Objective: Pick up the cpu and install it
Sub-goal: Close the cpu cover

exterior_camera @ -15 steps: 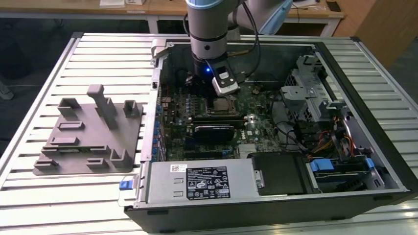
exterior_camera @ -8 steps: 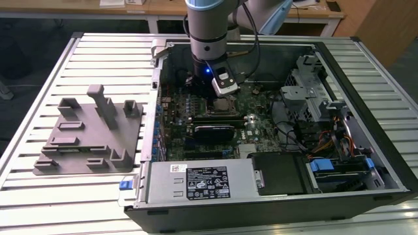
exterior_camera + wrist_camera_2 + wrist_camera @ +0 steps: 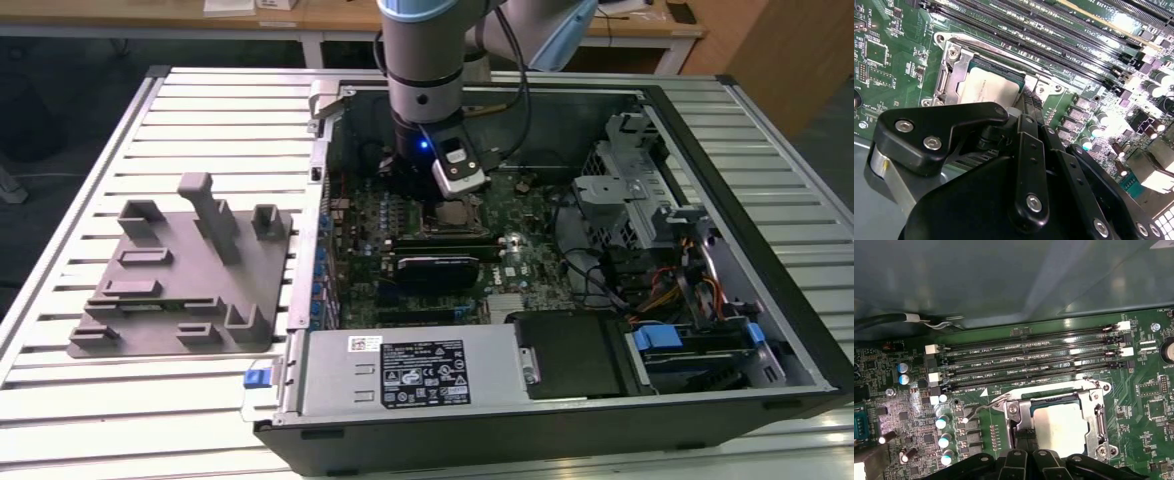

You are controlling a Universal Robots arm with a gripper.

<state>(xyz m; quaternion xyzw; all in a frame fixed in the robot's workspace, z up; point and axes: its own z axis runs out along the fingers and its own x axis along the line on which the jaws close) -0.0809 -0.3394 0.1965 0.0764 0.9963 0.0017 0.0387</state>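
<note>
Bright, even light, with white glare on the memory slots [image 3: 1064, 55] and the foreground slightly soft

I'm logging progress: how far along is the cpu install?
Looks done: the cpu lies flat in the socket frame on the motherboard. In hand: the gripper hangs just above it. Left: I cannot tell whether the frame is latched.

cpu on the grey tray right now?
No: the first wrist view shows the cpu inside the socket frame, and the tray in the exterior view carries no chip.
</note>
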